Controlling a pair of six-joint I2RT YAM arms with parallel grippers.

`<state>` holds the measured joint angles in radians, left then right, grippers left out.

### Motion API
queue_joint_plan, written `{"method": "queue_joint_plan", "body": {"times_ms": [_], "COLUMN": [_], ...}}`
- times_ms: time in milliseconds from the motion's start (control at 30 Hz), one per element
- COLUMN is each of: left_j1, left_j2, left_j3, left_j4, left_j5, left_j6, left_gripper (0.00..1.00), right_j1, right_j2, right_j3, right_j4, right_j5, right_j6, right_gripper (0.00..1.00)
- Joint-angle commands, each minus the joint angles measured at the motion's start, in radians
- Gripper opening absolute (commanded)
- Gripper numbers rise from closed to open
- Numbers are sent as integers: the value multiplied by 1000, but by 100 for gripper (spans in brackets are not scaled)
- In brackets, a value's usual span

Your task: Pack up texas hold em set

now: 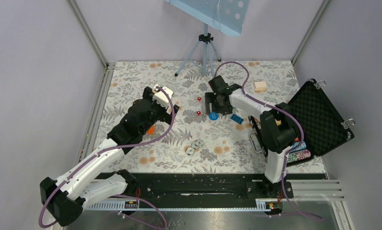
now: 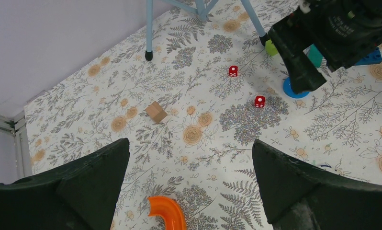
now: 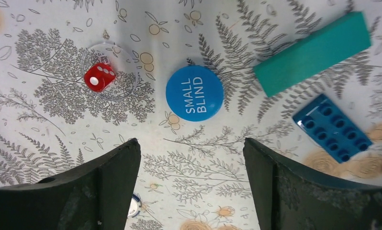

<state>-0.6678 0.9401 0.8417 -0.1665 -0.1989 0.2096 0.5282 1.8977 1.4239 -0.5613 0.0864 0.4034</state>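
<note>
Spread wide and empty, my right claw [image 3: 191, 148] hangs by the blue small blind disc [image 3: 194, 93]; the case [image 1: 318, 115] lies open, far right. Equally agape, my left claw [image 2: 189, 146] waits. I fear that flat disc skidding toward the die [image 3: 99, 76] when pinched.

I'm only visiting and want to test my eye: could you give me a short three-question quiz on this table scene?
1. True or false: the briefcase lies shut.
2. What words are printed on the blue disc?
3. Which is nearest that disc: A, the left gripper, or B, the right gripper?
Key: 1, false, the briefcase is open; 2, SMALL BLIND; 3, B.
</note>
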Motion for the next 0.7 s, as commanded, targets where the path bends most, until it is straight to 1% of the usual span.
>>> {"method": "queue_joint_plan", "body": {"times_ms": [0,100,233,333,533,667], "left_j1": [-4,-4,-3,-4,-3,-3], "left_j2": [-3,-4,-5,-5,-8,-11], "left_j3": [8,8,8,7,7,5], "left_j4": [33,32,30,30,30,30], "left_j5": [-3,2,1,4,10,9], "left_j6": [0,3,4,4,5,7], "left_gripper": [99,99,99,99,99,99], "right_j1": [12,16,21,24,34,34], "right_j2": [49,80,120,149,188,207], "right_j3": [42,56,76,96,147,161], "right_j4": [14,7,-4,-10,-44,-43], "right_j5": [31,27,34,44,135,151], "right_j6": [95,122,143,152,155,153], "right_gripper": [83,79,75,73,73,71]}}
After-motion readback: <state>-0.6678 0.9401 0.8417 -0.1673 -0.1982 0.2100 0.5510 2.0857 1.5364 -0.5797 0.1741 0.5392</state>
